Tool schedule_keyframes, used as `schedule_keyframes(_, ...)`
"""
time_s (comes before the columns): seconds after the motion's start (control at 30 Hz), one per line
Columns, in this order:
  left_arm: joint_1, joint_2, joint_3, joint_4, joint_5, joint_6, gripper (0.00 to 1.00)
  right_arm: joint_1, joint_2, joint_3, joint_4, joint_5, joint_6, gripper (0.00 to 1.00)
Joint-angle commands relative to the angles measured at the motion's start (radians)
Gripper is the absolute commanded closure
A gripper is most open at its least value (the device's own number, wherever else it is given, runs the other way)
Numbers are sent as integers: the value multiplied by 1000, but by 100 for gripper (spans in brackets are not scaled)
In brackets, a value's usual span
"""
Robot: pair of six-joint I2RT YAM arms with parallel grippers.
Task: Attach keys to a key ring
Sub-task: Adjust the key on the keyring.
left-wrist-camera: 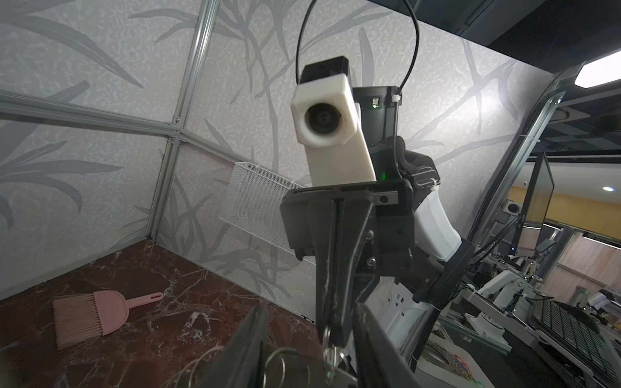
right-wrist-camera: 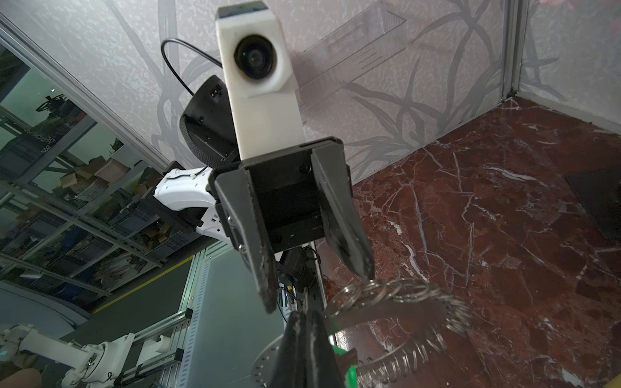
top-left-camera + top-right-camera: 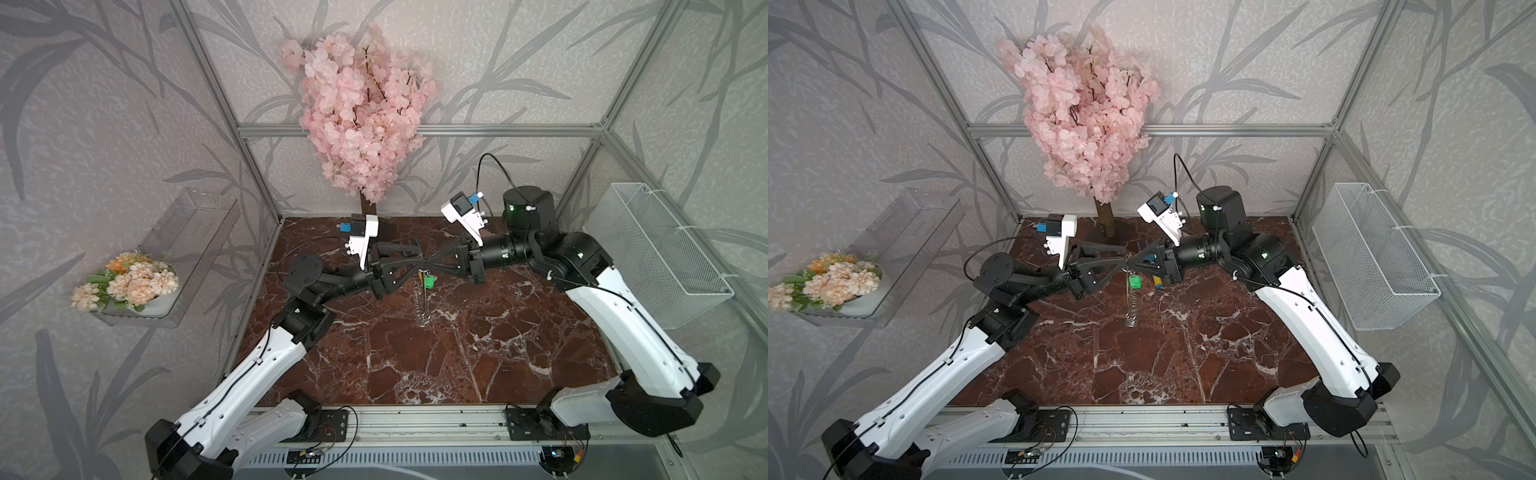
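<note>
1. Mid-frame in both top views, hanging edge-on in the air: key ring [image 3: 422, 301]. Rim fringed with small split rings, top end right under the meeting fingertips, low end close over the marble table [image 3: 415, 365]. Impossible to tell whether touching there.
2. Dangling beside the ring's upper part, just below the fingertips: key [image 3: 1135, 282], with its green tag.
3. Reaching in from frame left: left gripper [image 2: 316, 287], released, jaws spread apart around the ring's top. In the right wrist view, one fingertip [image 2: 364, 270] touching the fringe of split rings, its partner clear of it.
4. Reaching in from frame right: right gripper [image 1: 332, 331], clenched tight, pinching the key ring at its top edge, with the key straight beneath. Exact pinch spot half hidden by the fingers.
5. Tip to tip, both, just above frame centre and well above the tabletop.
6. Toward the lower frame edge, between the two arms: a broad stretch of marble.
7. Partly hidden under the right gripper: blue-and-yellow toy [image 3: 1156, 281].
8. At upper centre: pink blossom tree [image 3: 361, 112], trunk by the table's far edge, near the left wrist.
9. On the walls, well apart from the grippers: wire basket [image 3: 660, 249] at frame right, flower shelf [image 3: 129, 282] at frame left.
10. In the left wrist view, lying on the marble near the wall: pink brush [image 1: 90, 315].
</note>
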Motion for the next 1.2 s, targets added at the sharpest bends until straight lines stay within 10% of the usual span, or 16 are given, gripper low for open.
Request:
schedule_keyframes(0.0, -2, -1, 36, -45, 64, 44, 60, -4, -6, 48, -70, 4, -63, 100)
schedule_keyframes(0.87, -4, 20, 31, -70, 84, 50, 79, 7, -9, 22, -39, 1, -48, 100)
schedule_keyframes(1.17, -8, 16, 13, -51, 77, 49, 100, 8, -9, 1, 5, -15, -20, 100)
